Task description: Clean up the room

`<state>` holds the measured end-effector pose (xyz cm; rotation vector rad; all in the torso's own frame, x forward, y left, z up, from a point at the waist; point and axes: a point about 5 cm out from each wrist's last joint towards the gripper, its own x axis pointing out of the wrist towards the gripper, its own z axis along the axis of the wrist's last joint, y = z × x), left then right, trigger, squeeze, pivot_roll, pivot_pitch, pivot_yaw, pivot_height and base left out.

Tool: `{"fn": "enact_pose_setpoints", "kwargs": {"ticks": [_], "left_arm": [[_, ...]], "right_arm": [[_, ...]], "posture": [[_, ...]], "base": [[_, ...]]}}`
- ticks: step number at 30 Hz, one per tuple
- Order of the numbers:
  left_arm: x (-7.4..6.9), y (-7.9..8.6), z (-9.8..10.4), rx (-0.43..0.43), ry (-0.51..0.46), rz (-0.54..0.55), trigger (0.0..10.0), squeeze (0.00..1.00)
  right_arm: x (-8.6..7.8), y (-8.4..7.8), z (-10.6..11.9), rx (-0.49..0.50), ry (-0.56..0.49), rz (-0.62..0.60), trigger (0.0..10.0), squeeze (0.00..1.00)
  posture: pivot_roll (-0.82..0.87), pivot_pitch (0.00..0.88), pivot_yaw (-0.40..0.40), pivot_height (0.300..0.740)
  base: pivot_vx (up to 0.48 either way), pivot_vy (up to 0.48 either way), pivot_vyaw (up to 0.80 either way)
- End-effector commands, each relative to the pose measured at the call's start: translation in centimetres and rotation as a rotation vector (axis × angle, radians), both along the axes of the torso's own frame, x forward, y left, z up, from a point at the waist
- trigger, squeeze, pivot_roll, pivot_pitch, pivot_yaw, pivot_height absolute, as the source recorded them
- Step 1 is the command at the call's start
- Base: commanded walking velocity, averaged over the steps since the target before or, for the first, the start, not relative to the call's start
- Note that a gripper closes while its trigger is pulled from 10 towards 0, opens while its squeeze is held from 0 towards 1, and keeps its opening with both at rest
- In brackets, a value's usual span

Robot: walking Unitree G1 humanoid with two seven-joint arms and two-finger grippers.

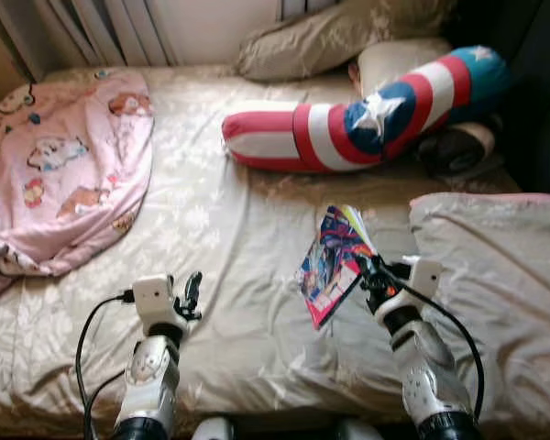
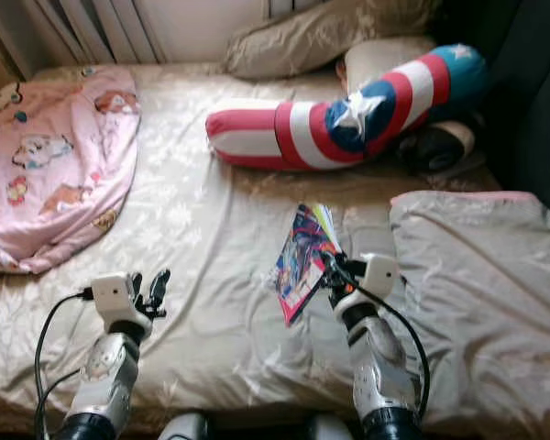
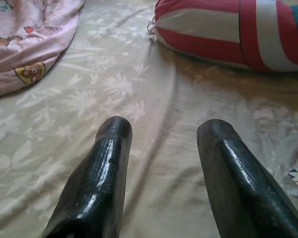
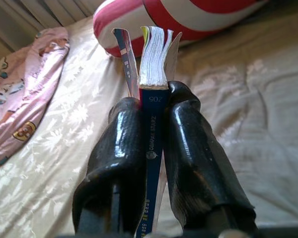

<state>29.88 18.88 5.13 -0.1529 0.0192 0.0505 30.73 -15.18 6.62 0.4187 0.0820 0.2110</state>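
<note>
While the robot is facing a bed covered in a beige floral sheet, a pink cartoon-print blanket is lying bunched at the far left, its lower edge running off the picture. Nearer the robot, the left gripper is hovering well above the sheet with its two black fingers standing apart and nothing between them, aimed toward the long striped cushion. That cushion, red and white with a blue patch and a white star, is lying across the head of the bed, curving up to the right, with beige pillows behind it; a dark rolled thing beside its right end is too shadowed to make out. To the right of centre, the right gripper is clamping a colourful paperback book by its blue spine, the fingers pressing it from both sides. The book is held clear of the sheet, its long axis tilting up and away from the robot, pages fanning open at the far end. Small print on the spine is hard to read. At the far right, a folded beige quilt with a pink edge is lying on the bed, cut off by the frame.
</note>
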Motion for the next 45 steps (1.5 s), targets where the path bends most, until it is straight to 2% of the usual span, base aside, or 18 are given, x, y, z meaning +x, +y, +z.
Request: {"fn": "enact_pose_setpoints", "kwargs": {"ticks": [1,15,18,27,30,32,35,40,42,45], "left_arm": [[-0.5,0.3,-0.6,0.012,0.033,0.002,10.0,0.0],[-0.5,0.3,-0.6,0.02,0.036,0.004,10.0,0.0],[-0.5,0.3,-0.5,0.022,0.035,0.004,10.0,0.0],[-0.5,0.3,-0.4,0.031,0.034,0.001,10.0,0.0],[-0.6,0.5,-0.5,0.035,0.035,0.003,10.0,0.0],[-0.6,0.6,-0.4,0.038,0.035,0.003,10.0,0.0],[-0.7,0.8,-0.4,0.047,0.035,0.002,10.0,0.0],[-0.8,0.9,-0.2,0.066,0.029,-0.009,10.0,0.0],[-1.0,1.3,-0.1,0.084,0.029,-0.013,10.0,0.0],[-1.3,1.5,0.0,0.097,0.029,-0.016,10.0,0.0]], "right_arm": [[0.2,0.0,0.4,0.009,-0.029,-0.011,10.0,0.0],[0.6,0.2,0.5,0.012,-0.034,0.003,10.0,0.0],[0.6,0.2,0.3,-0.021,-0.022,-0.001,10.0,0.0],[0.9,0.0,0.6,-0.008,-0.042,-0.051,10.0,0.0],[1.3,0.3,0.9,0.012,-0.056,-0.03,10.0,0.0],[1.6,0.5,1.1,0.045,-0.064,-0.024,10.0,0.0],[2.5,1.1,1.7,0.166,-0.065,-0.004,10.0,0.0],[3.4,1.5,2.2,0.291,-0.065,-0.003,10.0,0.0],[4.0,1.2,2.3,0.412,-0.057,-0.032,10.0,0.0],[4.2,0.6,2.0,0.493,-0.039,-0.072,10.0,0.0]], "posture": [[0.02,0.179,0.023,0.657],[0.03,0.169,0.023,0.657],[0.03,0.164,0.024,0.657],[0.03,0.167,0.028,0.657],[0.03,0.175,0.033,0.657],[0.04,0.178,0.035,0.657],[0.05,0.185,0.042,0.657],[0.07,0.196,0.054,0.657],[0.09,0.209,0.068,0.657],[0.12,0.221,0.078,0.657]], "base": [[0.0,0.0,0.0],[0.0,0.0,0.0],[0.0,0.0,0.0],[0.0,0.0,0.0],[0.0,0.0,0.0],[0.0,0.0,0.0],[0.0,0.0,0.0],[0.0,0.0,0.0],[0.0,0.0,0.0],[0.0,0.0,0.0]]}}
